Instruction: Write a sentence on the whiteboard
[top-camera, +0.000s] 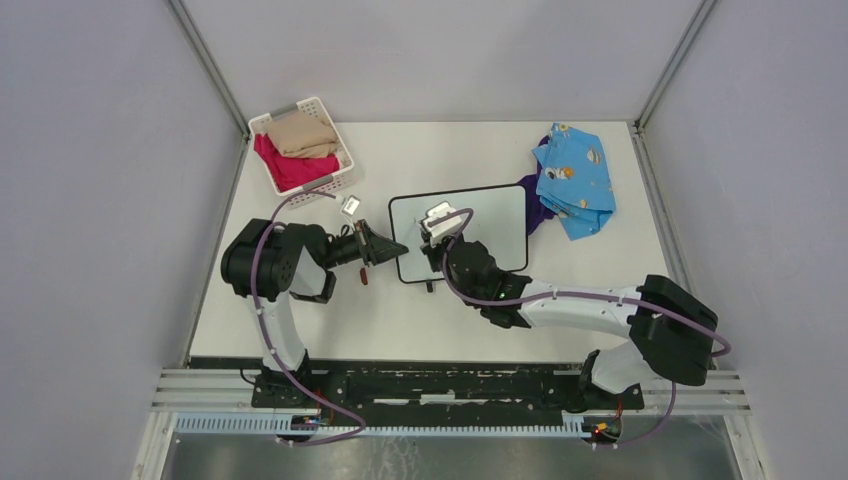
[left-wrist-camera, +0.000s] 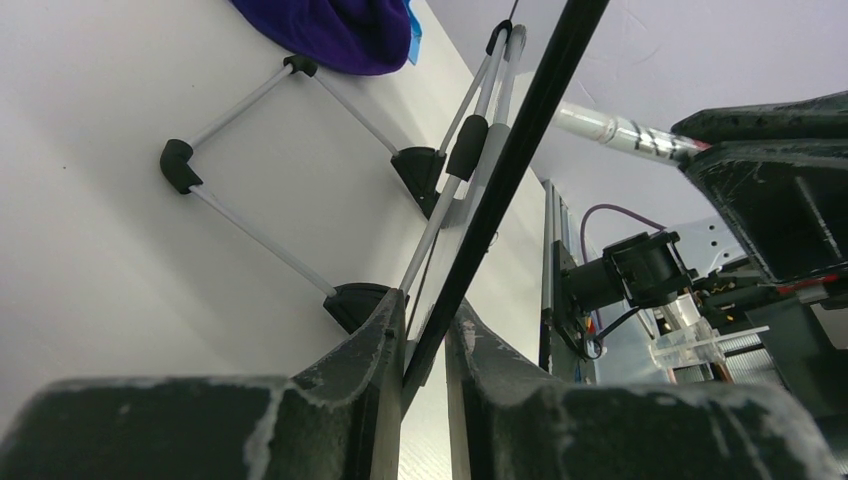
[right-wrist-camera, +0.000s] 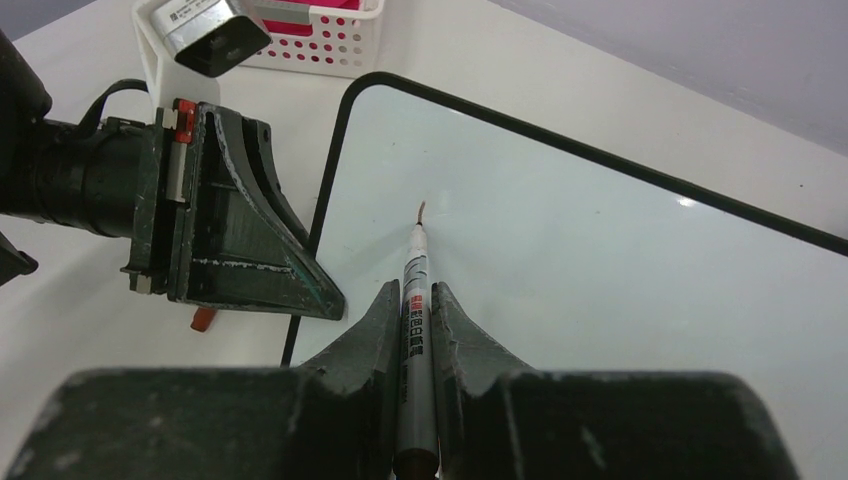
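Note:
The whiteboard (top-camera: 490, 215) lies mid-table, tilted up on its wire stand (left-wrist-camera: 250, 235) with black feet. My left gripper (top-camera: 397, 250) is shut on the board's black frame (left-wrist-camera: 500, 180) at its left edge, and the fingers (left-wrist-camera: 425, 340) pinch it from both sides. A grey marker (right-wrist-camera: 415, 290) sits in my right gripper (right-wrist-camera: 417, 300), which is shut on it. The marker's tip touches the whiteboard (right-wrist-camera: 600, 260) near its left side, where a short reddish stroke (right-wrist-camera: 421, 207) shows. From above, the right gripper (top-camera: 437, 238) hangs over the board's left part.
A white basket (top-camera: 300, 155) of folded clothes stands at the back left. Blue patterned cloth (top-camera: 575, 180) and purple cloth (top-camera: 535, 205) lie right of the board. A small red cap (top-camera: 365, 281) lies near the left gripper.

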